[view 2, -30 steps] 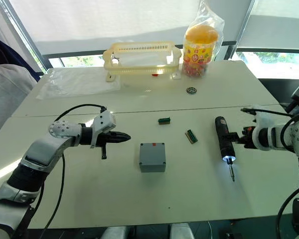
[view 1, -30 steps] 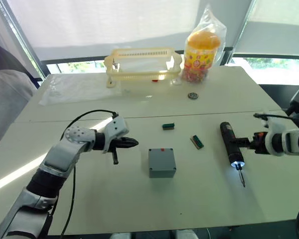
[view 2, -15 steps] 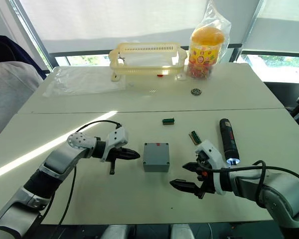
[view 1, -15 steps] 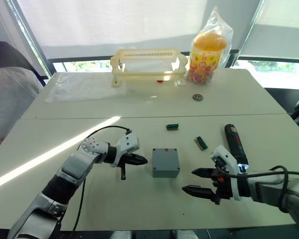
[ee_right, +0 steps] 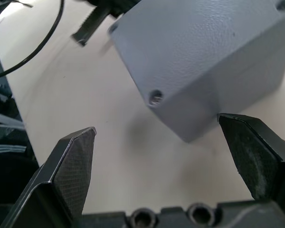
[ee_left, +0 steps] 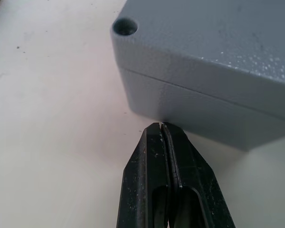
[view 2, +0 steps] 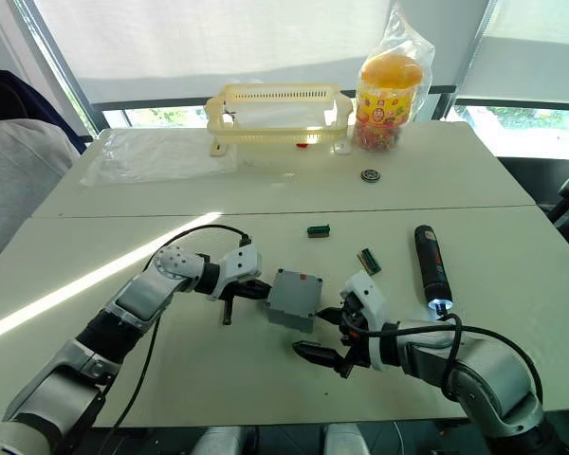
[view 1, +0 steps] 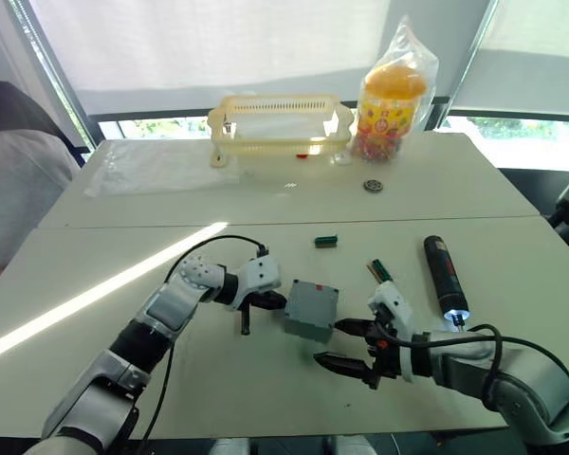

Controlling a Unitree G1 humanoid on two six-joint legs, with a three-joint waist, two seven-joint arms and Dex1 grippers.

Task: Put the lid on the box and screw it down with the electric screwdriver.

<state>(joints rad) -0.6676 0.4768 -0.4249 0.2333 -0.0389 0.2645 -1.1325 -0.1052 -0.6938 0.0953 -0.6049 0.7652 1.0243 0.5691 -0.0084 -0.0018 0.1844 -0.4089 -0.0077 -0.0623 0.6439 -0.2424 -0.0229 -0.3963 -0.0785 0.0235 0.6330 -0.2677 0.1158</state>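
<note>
Yellow basket (view 1: pixel 277 121), bagged snack jar (view 1: pixel 390 95) at table's far edge.

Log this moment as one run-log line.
left gripper: shut, tips at box side | right gripper: open, beside box | lid: on box | screwdriver: lying on table, lit

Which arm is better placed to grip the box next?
Probably the right: its gripper is open beside the box, jaws facing it. The left gripper is shut, tips against the box's side.
</note>
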